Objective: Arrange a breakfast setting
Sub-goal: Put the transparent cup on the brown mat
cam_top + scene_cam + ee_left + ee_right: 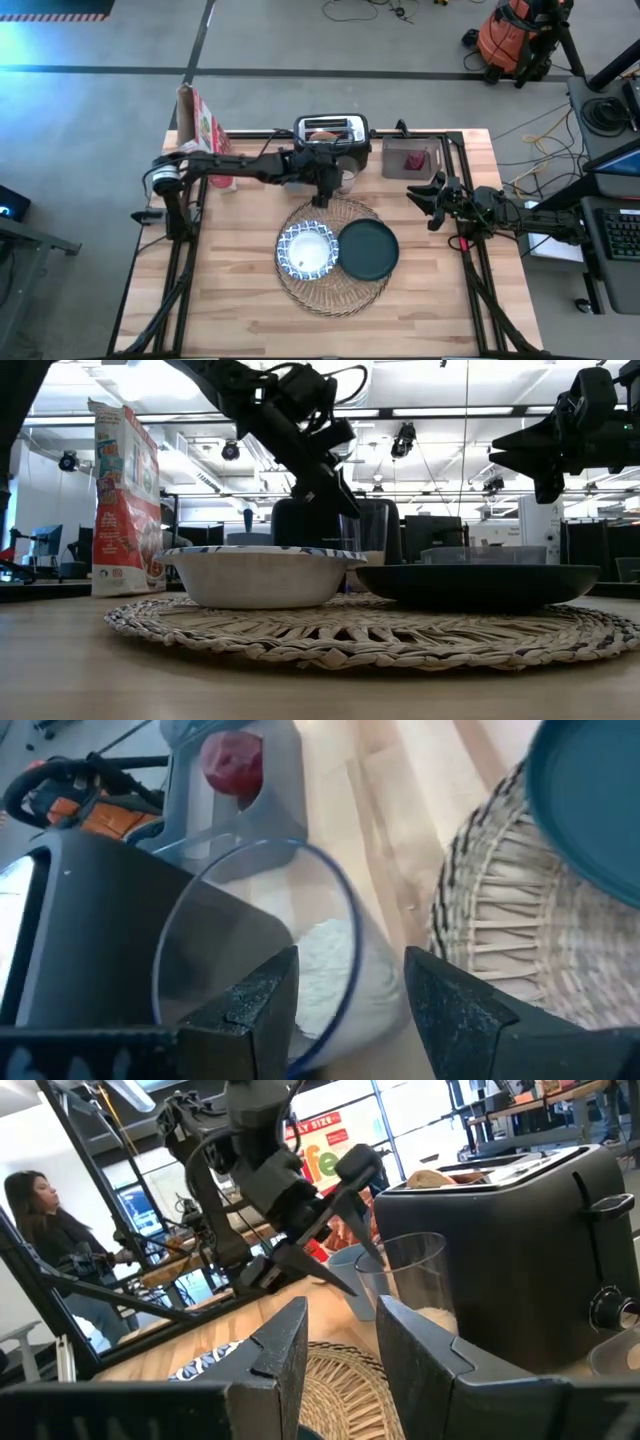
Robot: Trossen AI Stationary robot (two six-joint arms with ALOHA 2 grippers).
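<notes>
A clear glass of milk [325,955] stands on the table in front of the toaster, just off the far edge of the round straw placemat [330,290]. A blue-and-white bowl [307,250] and a dark teal plate [368,250] sit side by side on the mat. My left gripper [350,1010] is open, just above the glass; its fingers straddle the rim wall on the mat's side. My right gripper [428,200] is open and empty, in the air at the table's right. A small dark-red item [415,160] lies in a grey tray. The spoon is in a cup behind the bowl.
A black-and-silver toaster [332,130] stands at the far edge behind the glass. A cereal box [205,135] stands at the far left. The grey tray [410,145] is at the far right. Bare wood lies on the near side of the mat. A person [45,1230] is beyond the table.
</notes>
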